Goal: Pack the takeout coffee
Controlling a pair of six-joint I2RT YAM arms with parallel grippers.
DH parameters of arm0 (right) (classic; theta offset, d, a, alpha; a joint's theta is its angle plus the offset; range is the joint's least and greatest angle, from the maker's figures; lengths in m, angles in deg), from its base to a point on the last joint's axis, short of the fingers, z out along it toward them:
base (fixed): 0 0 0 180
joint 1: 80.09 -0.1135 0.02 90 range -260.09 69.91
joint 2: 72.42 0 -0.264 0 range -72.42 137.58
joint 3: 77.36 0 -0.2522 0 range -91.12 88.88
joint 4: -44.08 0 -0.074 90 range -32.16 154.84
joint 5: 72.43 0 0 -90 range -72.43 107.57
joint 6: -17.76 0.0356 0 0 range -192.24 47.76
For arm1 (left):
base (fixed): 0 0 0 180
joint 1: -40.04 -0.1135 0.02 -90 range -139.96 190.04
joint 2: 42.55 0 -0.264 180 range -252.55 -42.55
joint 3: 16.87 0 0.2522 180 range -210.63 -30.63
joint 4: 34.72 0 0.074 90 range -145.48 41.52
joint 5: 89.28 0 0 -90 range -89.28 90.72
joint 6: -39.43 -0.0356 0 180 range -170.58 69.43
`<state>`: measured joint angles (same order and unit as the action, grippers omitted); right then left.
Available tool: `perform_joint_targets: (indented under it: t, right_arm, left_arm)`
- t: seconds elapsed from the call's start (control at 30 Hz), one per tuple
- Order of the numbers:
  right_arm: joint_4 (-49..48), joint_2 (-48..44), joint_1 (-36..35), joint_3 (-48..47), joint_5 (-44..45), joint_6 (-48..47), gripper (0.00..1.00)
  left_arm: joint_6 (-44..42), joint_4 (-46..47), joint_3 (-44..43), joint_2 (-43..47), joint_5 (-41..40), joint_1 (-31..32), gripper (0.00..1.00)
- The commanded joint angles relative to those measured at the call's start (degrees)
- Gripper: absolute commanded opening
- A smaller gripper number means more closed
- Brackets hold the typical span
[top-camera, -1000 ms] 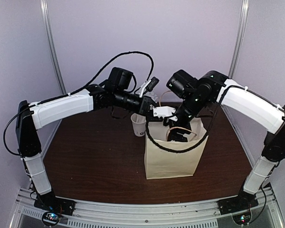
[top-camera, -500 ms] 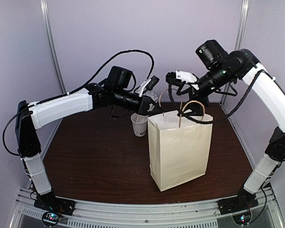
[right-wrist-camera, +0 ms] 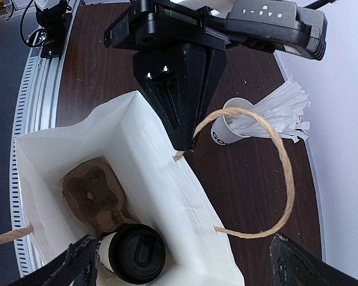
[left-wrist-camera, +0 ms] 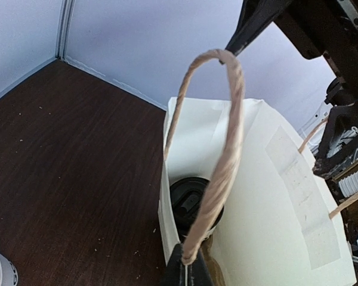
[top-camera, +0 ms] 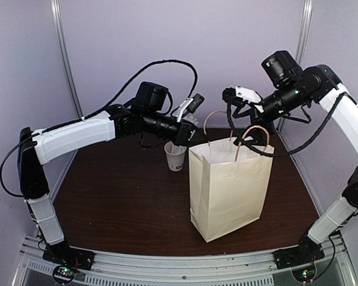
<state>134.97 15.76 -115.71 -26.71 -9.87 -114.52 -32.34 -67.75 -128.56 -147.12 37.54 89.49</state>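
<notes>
A cream paper bag (top-camera: 227,187) stands on the dark table (top-camera: 119,196), left pincer (top-camera: 190,137) at its rear handle (top-camera: 210,115).

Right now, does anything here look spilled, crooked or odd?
Nothing spilled: the coffee sits lidded inside the bag. The bag stands a little skewed, with the left gripper pinching one handle; pale specks dot the table.

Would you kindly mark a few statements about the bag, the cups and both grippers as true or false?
1. The left gripper pinches a handle of the paper bag. True.
2. The lidded coffee cup stands outside the bag. False: it sits inside, beside the pulp tray.
3. The right gripper is open. True.
4. The cup of sticks is in the bag. False: it stands outside, on the table.
</notes>
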Motion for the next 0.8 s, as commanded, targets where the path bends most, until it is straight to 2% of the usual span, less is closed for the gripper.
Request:
perform_joint_targets:
  t: [0.0,0.17,0.37,0.57,0.77]
  right_arm:
    - [-2.81,-0.9,0.16,2.4,-3.56,0.26,1.0]
    - [-5.61,-0.79,-1.03,7.04,-2.7,0.3,1.0]
    - [-13.79,-0.46,-2.43,12.47,11.91,3.2,1.0]
    - [-18.29,-0.63,-2.77,13.19,22.66,4.63,1.0]
    - [-15.05,-1.09,-2.58,8.14,22.09,4.27,1.0]
  left_arm:
    - [-0.69,4.36,1.25,2.93,-1.35,-0.14,0.0]
    - [-0.84,4.16,1.63,2.65,-2.77,-0.15,0.0]
    - [-0.22,5.7,3.02,2.36,-3.81,-0.28,0.0]
    - [0.22,6.41,3.5,1.88,-3.72,-1.04,0.0]
    - [0.84,7.58,3.95,2.02,-3.07,-1.59,0.0]
